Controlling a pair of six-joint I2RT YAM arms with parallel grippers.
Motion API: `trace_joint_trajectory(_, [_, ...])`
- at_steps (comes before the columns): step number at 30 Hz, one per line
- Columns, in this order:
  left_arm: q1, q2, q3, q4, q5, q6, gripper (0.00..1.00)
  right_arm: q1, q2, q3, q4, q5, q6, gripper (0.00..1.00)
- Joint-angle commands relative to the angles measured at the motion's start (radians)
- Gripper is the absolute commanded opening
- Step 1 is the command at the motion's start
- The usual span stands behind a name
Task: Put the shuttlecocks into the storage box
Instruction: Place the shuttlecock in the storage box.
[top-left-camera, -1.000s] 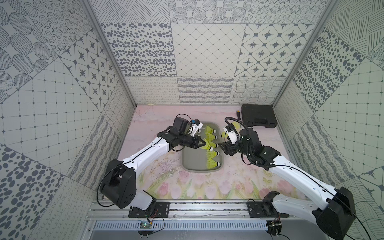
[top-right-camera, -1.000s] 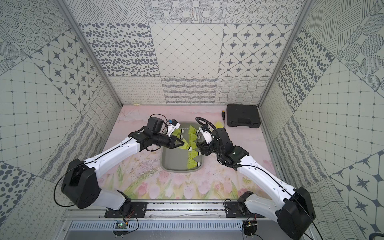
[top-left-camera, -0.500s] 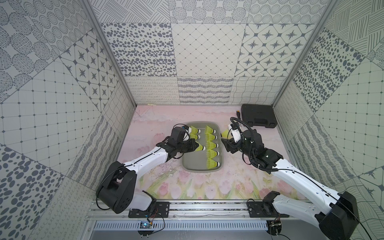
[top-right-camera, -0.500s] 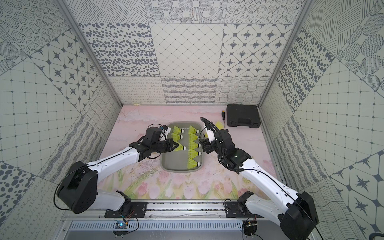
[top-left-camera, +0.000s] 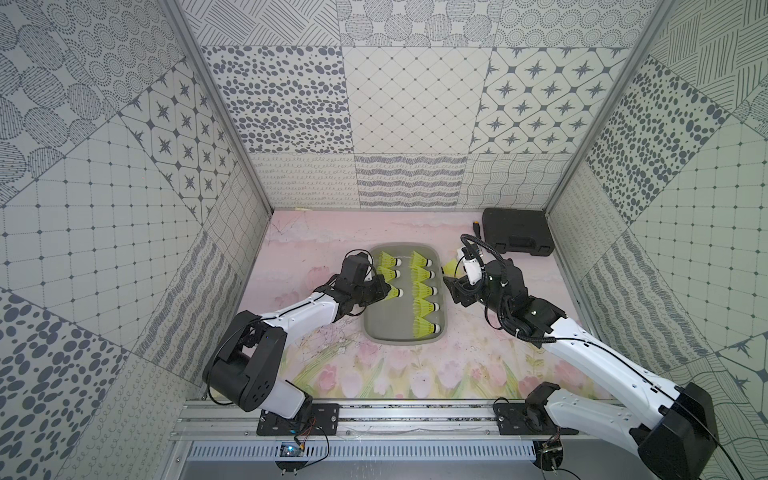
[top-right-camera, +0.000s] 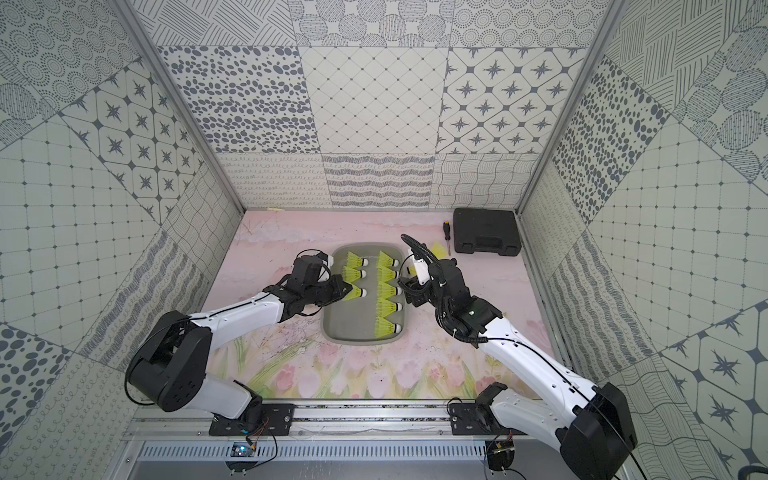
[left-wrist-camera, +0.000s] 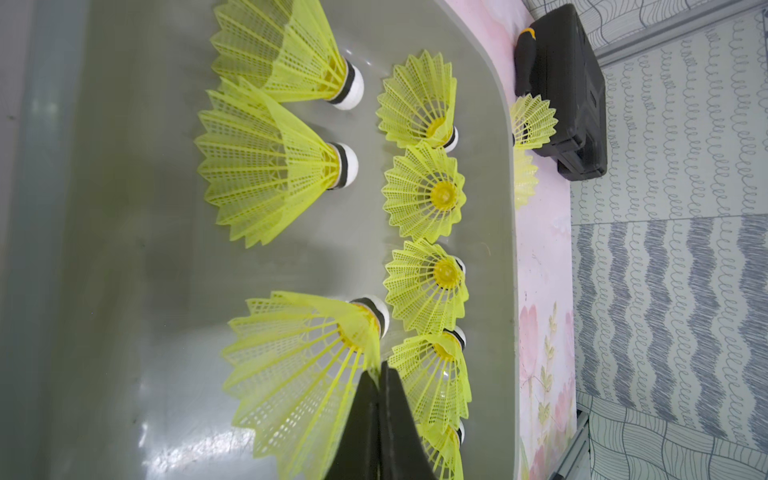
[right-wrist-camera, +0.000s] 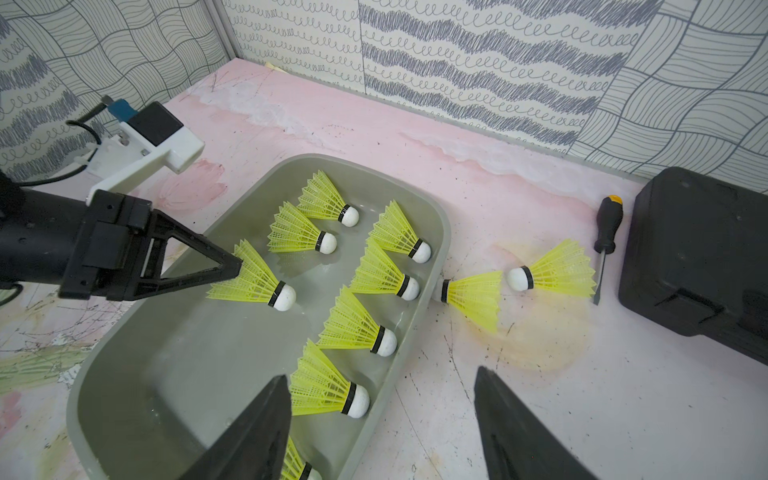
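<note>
Right wrist view, left gripper (right-wrist-camera: 237, 266) pinching shuttlecock (right-wrist-camera: 258, 283)

No text, label, brand or number can be read in any view. The black case (top-left-camera: 517, 237) near the storage box (top-left-camera: 386, 322) shows no legible marking.

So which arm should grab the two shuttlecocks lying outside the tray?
Right: its open fingers hang near the two loose shuttlecocks, while the left fingers are shut on another shuttlecock in the tray.
</note>
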Motion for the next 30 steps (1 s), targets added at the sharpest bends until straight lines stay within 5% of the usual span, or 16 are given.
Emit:
trace_joint_trajectory(1, [0.02,0.02,0.008,0.068,0.014,-0.023,0.0,0.004,0.011,-0.009,0.043,0.014,0.003,0.73])
trace_joint_trajectory(30, [0.052,0.104,0.058,0.011,0.039,-0.005,0.0,0.004,0.037,-0.003,0.032,0.016,-0.007,0.73])
